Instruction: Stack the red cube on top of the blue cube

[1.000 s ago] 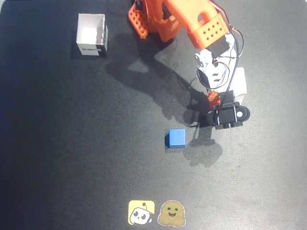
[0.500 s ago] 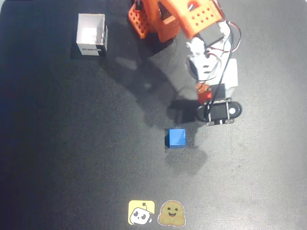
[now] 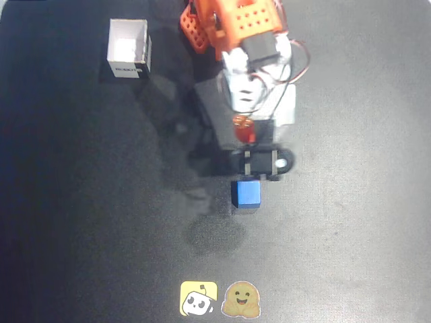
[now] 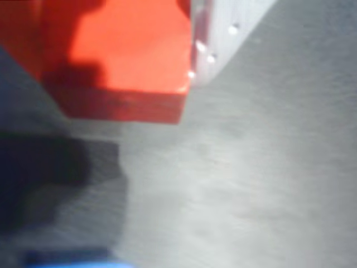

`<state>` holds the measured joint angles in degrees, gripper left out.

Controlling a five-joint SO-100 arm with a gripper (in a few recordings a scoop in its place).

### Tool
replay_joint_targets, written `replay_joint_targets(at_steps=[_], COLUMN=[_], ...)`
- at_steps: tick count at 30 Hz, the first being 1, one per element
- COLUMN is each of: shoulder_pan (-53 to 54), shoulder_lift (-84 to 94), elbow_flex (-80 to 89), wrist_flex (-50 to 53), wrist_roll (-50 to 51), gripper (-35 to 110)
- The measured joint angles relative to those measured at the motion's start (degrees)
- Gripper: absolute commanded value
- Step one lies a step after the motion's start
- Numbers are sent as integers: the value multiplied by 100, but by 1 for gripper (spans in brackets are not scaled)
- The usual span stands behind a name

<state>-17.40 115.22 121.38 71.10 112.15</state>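
In the overhead view the blue cube (image 3: 246,194) rests on the black mat near the centre. My gripper (image 3: 244,132) hangs just above it in the picture, shut on the red cube (image 3: 243,128), which peeks out below the arm's white and orange parts. The black wrist block (image 3: 262,163) sits directly beside the blue cube's upper edge. In the wrist view the red cube (image 4: 128,56) looms large at top left against a pale finger (image 4: 220,28), with its shadow on the mat and a thin strip of the blue cube (image 4: 67,260) at the bottom edge.
A white open box (image 3: 128,48) stands at the upper left of the mat. Two stickers, one yellow (image 3: 199,298) and one brown (image 3: 241,299), lie near the bottom edge. The orange arm base (image 3: 202,27) is at the top centre.
The arm has swung left with the red cube in its grip, from right of the blue cube to directly above it in the picture. The blue cube has not moved.
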Motion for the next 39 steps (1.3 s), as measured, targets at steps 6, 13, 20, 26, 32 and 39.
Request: replay_joint_targets(at_steps=[6, 13, 20, 26, 32, 39], shoulder_pan=[158, 387, 668, 791, 773, 782], shoulder_lift=[-35, -659, -1239, -1731, -1986, -2206], elbow_flex=[-202, -958, -1327, -1617, -1819, -2224], wrist_flex=[44, 44, -123, -185, -211, -211], wrist_roll=[-62, -413, -738, -800, -835, -835], gripper=[0, 0, 0, 0, 0, 0])
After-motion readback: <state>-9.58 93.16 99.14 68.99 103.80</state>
